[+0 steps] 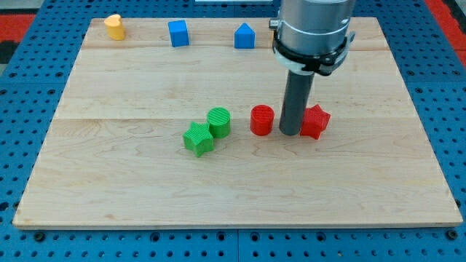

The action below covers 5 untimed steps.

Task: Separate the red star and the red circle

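My tip (290,133) rests on the pale wooden board (145,189), in the gap between the red circle (261,120) on its left and the red star (314,121) on its right, touching or nearly touching the star. There is no claw, only a smooth dark rod under a grey metal collar.

Left of the pair, a ribbed green cylinder (218,121) touches a green star (198,139).

Far edge: a yellow heart-like block (113,27), a blue cube (178,33) and a blue house-shaped block (245,36).

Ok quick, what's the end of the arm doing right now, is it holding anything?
My tip: a bare rod, holding nothing, down on the board between the red circle and the red star.
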{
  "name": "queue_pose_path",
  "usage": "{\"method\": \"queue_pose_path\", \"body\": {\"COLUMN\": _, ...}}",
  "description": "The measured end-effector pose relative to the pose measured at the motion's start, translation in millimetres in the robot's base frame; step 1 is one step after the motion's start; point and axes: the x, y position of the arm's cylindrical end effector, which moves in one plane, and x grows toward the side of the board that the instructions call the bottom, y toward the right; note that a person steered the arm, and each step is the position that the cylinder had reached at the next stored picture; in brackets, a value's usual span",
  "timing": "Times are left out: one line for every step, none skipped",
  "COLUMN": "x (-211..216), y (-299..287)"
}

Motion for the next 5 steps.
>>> {"method": "queue_pose_path", "body": {"x": 0, "y": -15}}
{"method": "queue_pose_path", "body": {"x": -1, "y": 6}}
{"method": "queue_pose_path", "body": {"x": -36, "y": 19}}
{"method": "queue_pose_path", "body": {"x": -66, "y": -2}}
{"method": "queue_pose_path", "body": {"x": -56, "y": -32}}
